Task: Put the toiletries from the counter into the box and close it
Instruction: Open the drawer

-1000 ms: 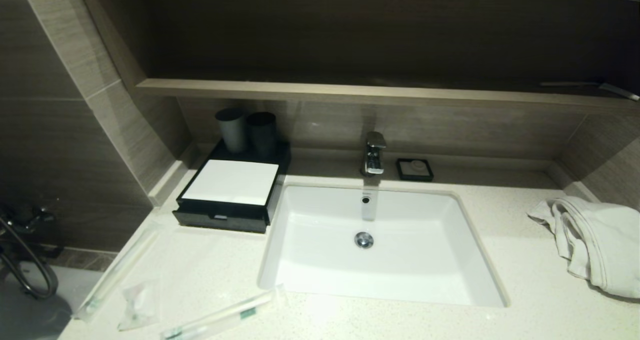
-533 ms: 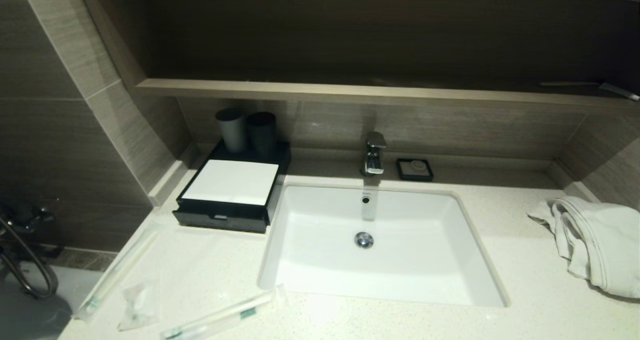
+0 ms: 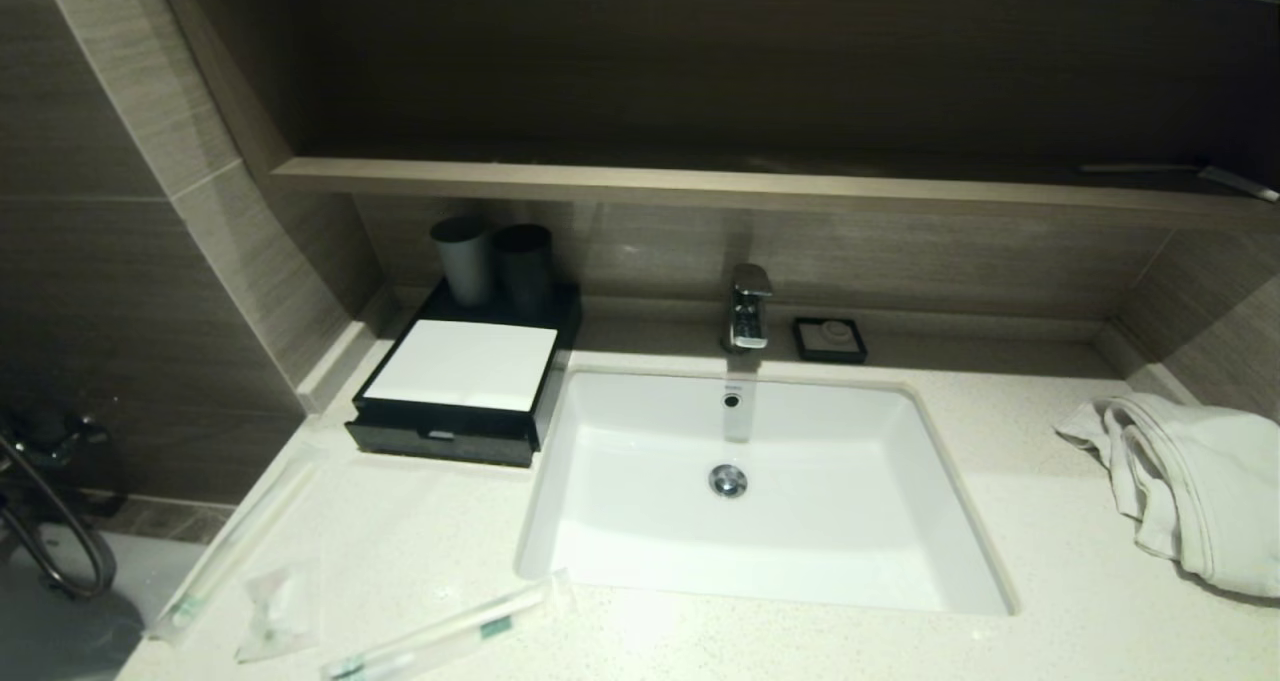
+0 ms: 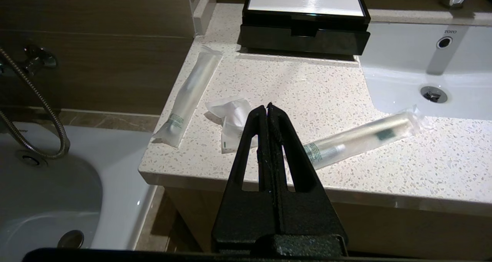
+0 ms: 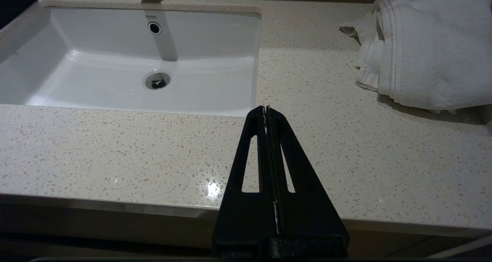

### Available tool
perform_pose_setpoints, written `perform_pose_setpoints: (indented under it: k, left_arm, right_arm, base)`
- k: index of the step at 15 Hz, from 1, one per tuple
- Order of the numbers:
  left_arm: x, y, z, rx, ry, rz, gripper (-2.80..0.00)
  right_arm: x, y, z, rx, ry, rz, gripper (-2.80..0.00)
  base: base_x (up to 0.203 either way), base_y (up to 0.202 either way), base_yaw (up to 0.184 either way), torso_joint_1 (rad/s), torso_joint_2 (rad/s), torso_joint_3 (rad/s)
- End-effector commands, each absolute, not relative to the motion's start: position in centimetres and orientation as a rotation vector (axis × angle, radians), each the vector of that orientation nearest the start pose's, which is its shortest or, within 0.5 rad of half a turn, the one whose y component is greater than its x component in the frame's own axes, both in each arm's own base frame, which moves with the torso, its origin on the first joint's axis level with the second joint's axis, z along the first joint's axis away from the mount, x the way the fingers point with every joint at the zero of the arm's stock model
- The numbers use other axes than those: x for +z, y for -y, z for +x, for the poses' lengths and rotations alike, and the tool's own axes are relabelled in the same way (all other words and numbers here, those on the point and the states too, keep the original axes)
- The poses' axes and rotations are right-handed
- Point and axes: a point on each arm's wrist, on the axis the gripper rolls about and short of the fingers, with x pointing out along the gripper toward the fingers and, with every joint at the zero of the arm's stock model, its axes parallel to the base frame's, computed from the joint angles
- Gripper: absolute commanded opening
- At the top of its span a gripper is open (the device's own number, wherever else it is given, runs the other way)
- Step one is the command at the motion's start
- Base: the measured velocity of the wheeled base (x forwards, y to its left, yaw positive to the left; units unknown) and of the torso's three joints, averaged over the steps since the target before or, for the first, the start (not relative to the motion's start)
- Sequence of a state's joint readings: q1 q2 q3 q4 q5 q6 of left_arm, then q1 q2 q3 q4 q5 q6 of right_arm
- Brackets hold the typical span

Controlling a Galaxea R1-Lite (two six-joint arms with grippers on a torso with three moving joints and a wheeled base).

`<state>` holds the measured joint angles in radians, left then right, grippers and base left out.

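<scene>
The left gripper (image 4: 268, 107) hangs in front of the counter's (image 4: 315, 96) near edge, off the surface, its fingers pressed together and holding nothing. Just ahead of its tips lies a small crumpled sachet (image 4: 230, 117). To one side of that, toward the sink (image 4: 399, 77), lies a long wrapped toothbrush (image 4: 361, 138); its long axis runs slantwise across the gripper's line of reach, one end near the fingertips and the other angling away toward the basin. On the sachet's far side, by the counter's outer edge above the bathtub (image 4: 46, 192), a second wrapped tube (image 4: 190, 92) lies with its long axis pointing nearly straight away from the gripper, toward the box (image 4: 305, 35). The box stands farther ahead, against the wall, its drawer front facing the gripper and already slightly open.

The right gripper (image 5: 265, 109) is also pressed shut and empty, held before the counter on the other side of the sink, with only a folded towel (image 5: 423, 46) near it and all three packets well apart from it. The left arm is clearly the nearer one, so the pickups likely fall to it; it must spread its fingers first.
</scene>
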<state>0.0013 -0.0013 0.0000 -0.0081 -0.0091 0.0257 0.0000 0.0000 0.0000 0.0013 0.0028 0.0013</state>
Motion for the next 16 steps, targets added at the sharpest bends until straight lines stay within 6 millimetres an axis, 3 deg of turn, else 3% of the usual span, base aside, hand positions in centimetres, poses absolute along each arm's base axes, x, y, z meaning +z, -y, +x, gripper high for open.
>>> perform_pose_setpoints:
  k: [1, 16]
  left_arm:
    - [7.62, 0.02, -2.29, -0.008, 0.009, 0.029, -2.8]
    - [7.66, 0.02, -2.29, -0.006, 0.01, 0.017, -2.8]
  right_arm:
    - [7.53, -0.01, -2.28, 0.003, -0.002, 0.002, -2.8]
    - [7.53, -0.01, -2.28, 0.002, -0.002, 0.002, -2.8]
  base:
    - [0.0, 0.0, 0.0, 0.0, 0.0, 0.0]
    - [0.0, 0.0, 0.0, 0.0, 0.0, 0.0]
